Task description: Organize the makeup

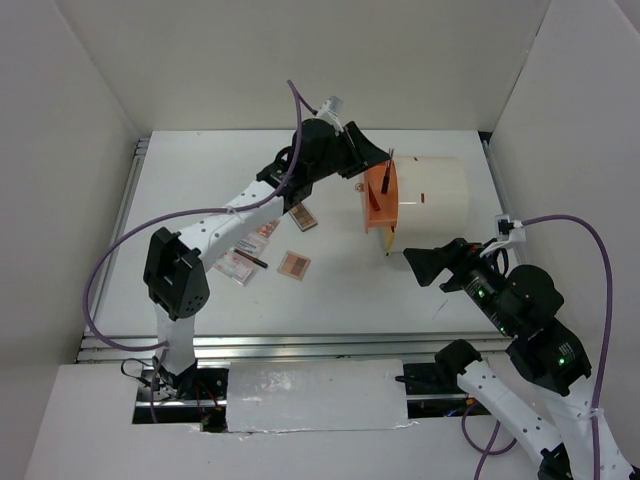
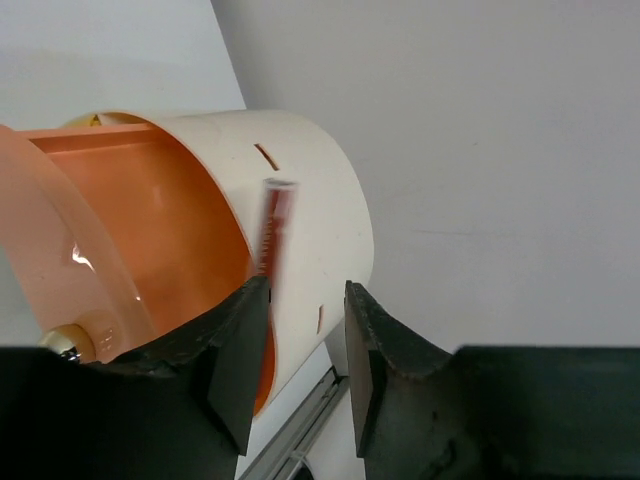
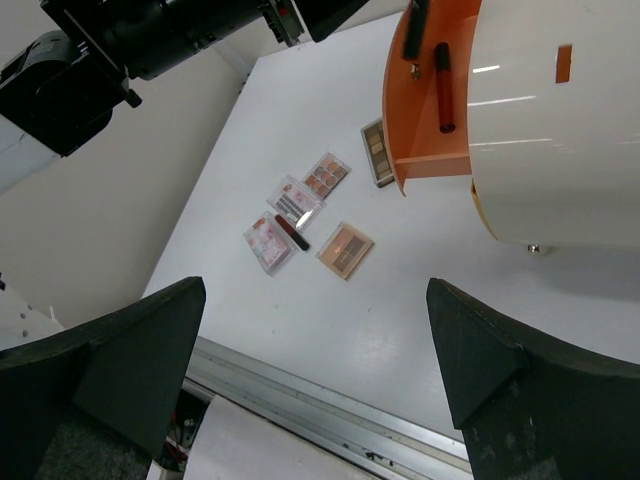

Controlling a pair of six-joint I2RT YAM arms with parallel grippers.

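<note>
Slim reddish-brown makeup stick point(image 2: 274, 228) drops into the orange plastic drawer point(image 2: 170, 230) of the cream cylindrical container point(image 2: 322, 200), at centre frame in the left wrist view. It looks light, stiff and smooth, so it could roll or slip, and is best pinched across its middle. The left arm's fingers point(image 2: 245, 350) are spread wider than the stick. Its lower end passes just beside one finger, and whether the two touch is hard to tell. The right arm's fingers point(image 3: 130, 350) gape wide and empty, well apart from it. Flat brown eyeshadow palettes point(image 1: 294, 263) and white-pink packets point(image 1: 237, 266) lie on the white desk point(image 1: 350, 290), left of centre. These are thin, so an edge grip suits them.
</note>
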